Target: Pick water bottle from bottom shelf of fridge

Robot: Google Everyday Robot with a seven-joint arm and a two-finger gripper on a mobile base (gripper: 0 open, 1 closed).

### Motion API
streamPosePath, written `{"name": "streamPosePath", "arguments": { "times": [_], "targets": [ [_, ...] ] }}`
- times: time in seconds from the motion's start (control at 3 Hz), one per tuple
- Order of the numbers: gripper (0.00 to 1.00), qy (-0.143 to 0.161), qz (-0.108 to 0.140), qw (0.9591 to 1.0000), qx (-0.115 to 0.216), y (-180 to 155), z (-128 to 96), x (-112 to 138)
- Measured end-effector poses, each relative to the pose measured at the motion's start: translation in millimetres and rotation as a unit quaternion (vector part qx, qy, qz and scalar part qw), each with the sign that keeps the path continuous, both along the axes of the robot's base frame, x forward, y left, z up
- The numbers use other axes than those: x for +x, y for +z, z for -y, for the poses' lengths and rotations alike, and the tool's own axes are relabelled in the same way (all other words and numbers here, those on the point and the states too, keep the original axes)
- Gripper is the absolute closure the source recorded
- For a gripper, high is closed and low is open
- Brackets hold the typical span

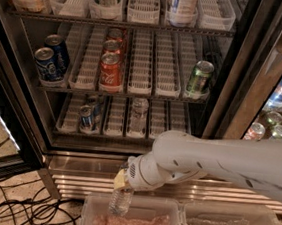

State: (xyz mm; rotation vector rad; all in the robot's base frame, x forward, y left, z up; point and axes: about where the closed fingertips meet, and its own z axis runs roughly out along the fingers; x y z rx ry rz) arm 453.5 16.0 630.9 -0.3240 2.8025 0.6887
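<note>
One camera (high, close) looks down over the gripper (124, 179), clamped on the water bottle (120, 202), toward the fridge (82, 165) beyond its jaws.

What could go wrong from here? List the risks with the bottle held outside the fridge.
1. The gripper holds the water bottle by its top end only, with the body hanging free. It may swing or slip and drop into the clear bin below.
2. The bottle hangs close to the ribbed steel base, and a sideways move might knock it.
3. The cables on the floor could snag the robot.
</note>
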Motion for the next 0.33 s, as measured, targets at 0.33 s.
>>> {"name": "streamPosePath", "arguments": {
  "times": [0.33],
  "targets": [
    [1.0,-0.011,-0.015,0.9997,0.018,1.6,-6.1,-3.1]
  ]
}}
